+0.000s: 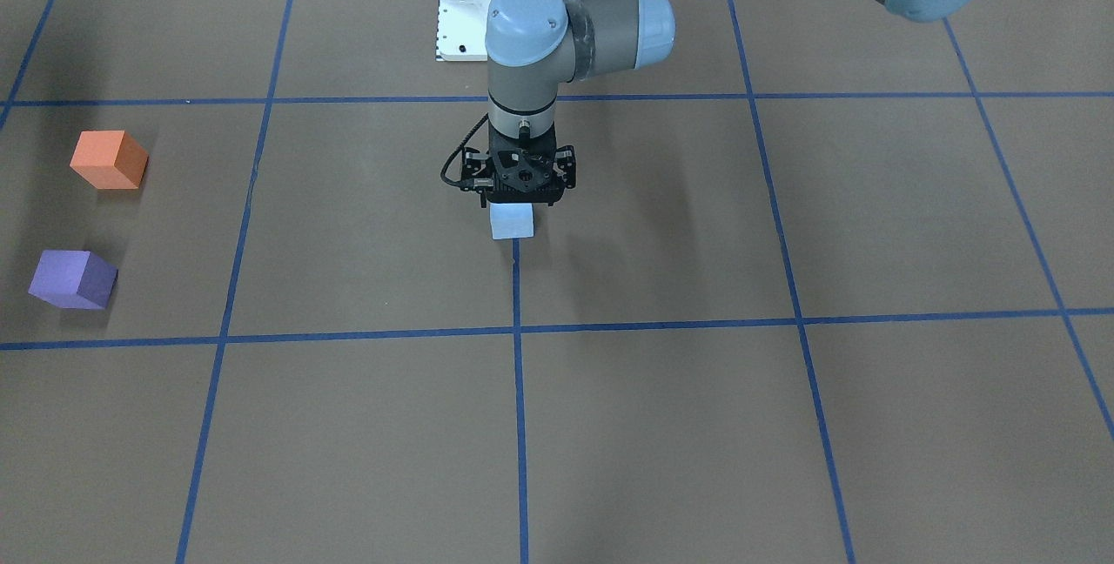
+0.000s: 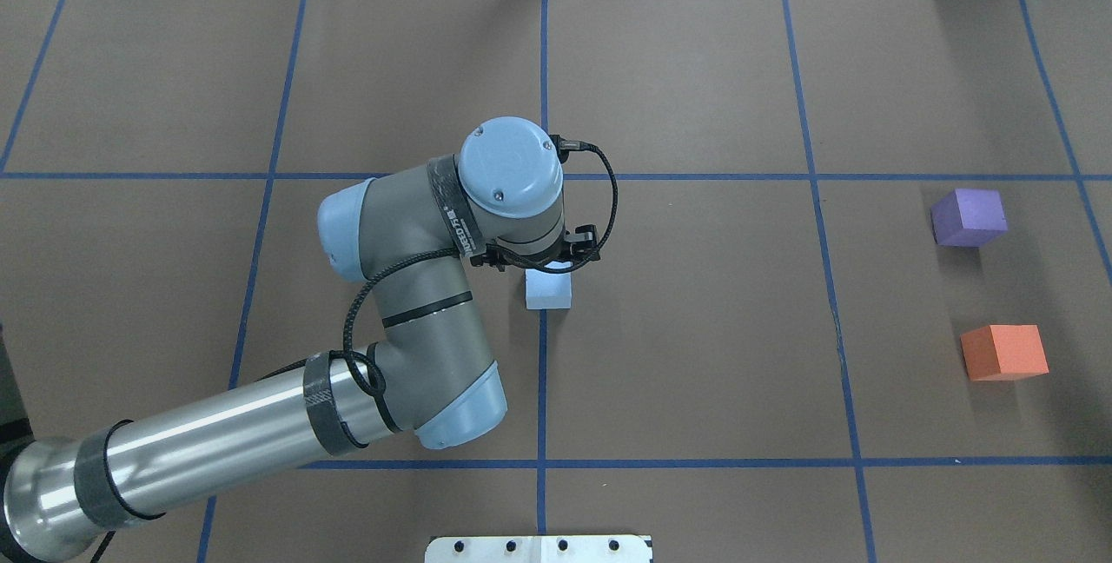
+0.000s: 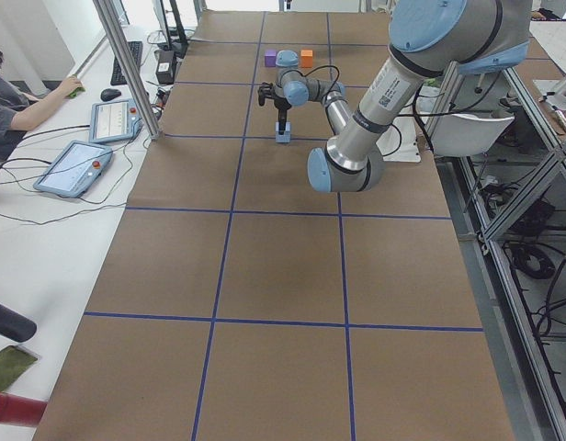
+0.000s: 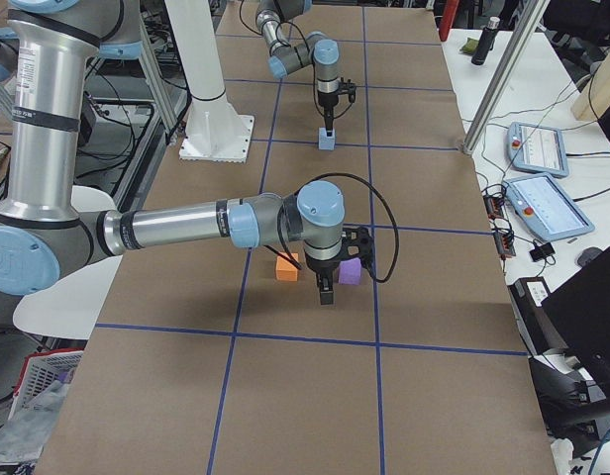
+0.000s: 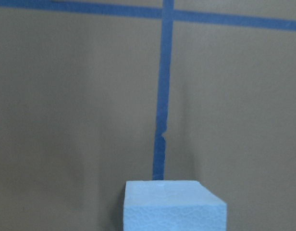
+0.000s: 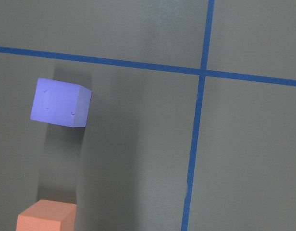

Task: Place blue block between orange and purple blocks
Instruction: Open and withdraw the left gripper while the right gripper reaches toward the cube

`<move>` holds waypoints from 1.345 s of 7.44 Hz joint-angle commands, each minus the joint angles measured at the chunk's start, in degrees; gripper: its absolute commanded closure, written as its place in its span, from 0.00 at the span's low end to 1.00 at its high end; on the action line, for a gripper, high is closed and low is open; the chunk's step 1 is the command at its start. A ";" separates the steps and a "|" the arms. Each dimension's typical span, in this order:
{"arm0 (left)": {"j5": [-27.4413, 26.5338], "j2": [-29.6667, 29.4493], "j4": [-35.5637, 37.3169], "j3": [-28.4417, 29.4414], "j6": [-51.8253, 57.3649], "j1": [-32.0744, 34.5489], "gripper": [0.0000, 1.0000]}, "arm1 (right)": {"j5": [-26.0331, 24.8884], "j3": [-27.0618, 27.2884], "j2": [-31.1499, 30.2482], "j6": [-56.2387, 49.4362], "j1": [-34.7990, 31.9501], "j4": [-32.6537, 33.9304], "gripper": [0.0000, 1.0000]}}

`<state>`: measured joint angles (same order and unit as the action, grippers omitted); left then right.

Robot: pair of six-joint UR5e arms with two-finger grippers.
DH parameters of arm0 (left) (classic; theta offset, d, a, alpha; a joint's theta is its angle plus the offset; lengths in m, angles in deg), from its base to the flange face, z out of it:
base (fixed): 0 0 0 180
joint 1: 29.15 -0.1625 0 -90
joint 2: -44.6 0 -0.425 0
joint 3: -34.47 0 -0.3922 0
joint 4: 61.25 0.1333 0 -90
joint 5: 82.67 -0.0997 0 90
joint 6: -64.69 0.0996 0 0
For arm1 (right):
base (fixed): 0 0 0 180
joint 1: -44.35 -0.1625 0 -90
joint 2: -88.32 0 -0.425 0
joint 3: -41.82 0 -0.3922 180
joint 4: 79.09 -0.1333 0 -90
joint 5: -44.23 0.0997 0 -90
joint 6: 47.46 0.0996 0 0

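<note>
Nearest the robot's base, the orange block (image 2: 1003,353) sits at the table's (image 2: 695,354) right; mid-table, the blue block (image 2: 548,290) appears to rest on a blue tape line (image 2: 542,380) directly under the left gripper (image 1: 520,188), its grip impossible to tell; farther out lies the purple block (image 2: 969,217), the right gripper (image 4: 325,289) hovering near that pair, its opening likewise unreadable. A sound pick wants a centred, square clasp before carrying rightward into the gap. The cube shows no long axis, edges square to the tape

Left gripper (image 1: 513,202) hangs over blue block (image 1: 512,223), far from orange block (image 1: 109,160) and purple block (image 1: 73,279).
</note>
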<state>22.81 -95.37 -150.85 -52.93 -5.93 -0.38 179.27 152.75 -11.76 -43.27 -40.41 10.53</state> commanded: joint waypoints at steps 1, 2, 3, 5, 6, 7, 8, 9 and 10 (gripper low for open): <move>6.11 5.81 11.17 -12.47 11.94 7.14 0.01 | -0.13 6.28 0.84 12.44 6.92 0.03 0.00; 9.45 13.69 11.29 -18.54 19.14 11.61 0.01 | -0.21 8.40 4.33 21.74 11.67 0.12 0.00; 11.57 21.25 11.20 -23.21 26.95 16.53 0.01 | -1.00 8.77 8.28 29.84 16.59 0.12 0.00; 17.54 32.17 10.68 -25.01 46.09 28.39 0.00 | -7.03 8.51 19.25 48.01 29.05 0.38 0.00; 19.05 36.57 10.41 -24.40 56.28 34.97 0.00 | -12.81 8.17 24.79 56.29 36.95 0.82 0.00; 20.72 40.27 10.33 -22.92 65.96 40.69 0.00 | -16.53 6.16 30.15 62.90 43.38 0.82 0.00; 23.69 42.83 10.24 -20.47 73.10 46.23 0.00 | -19.69 2.66 34.47 65.75 47.27 0.82 0.00; 26.51 45.64 10.24 -15.74 84.48 53.51 0.00 | -22.95 -1.29 38.77 66.04 50.44 0.82 0.00; 28.97 46.45 10.24 -11.43 91.99 58.45 0.00 | -23.59 -4.90 42.38 66.39 52.04 0.82 0.00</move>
<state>48.49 -51.07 -140.59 -69.57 75.06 50.83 157.97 152.51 25.49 21.91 8.39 11.34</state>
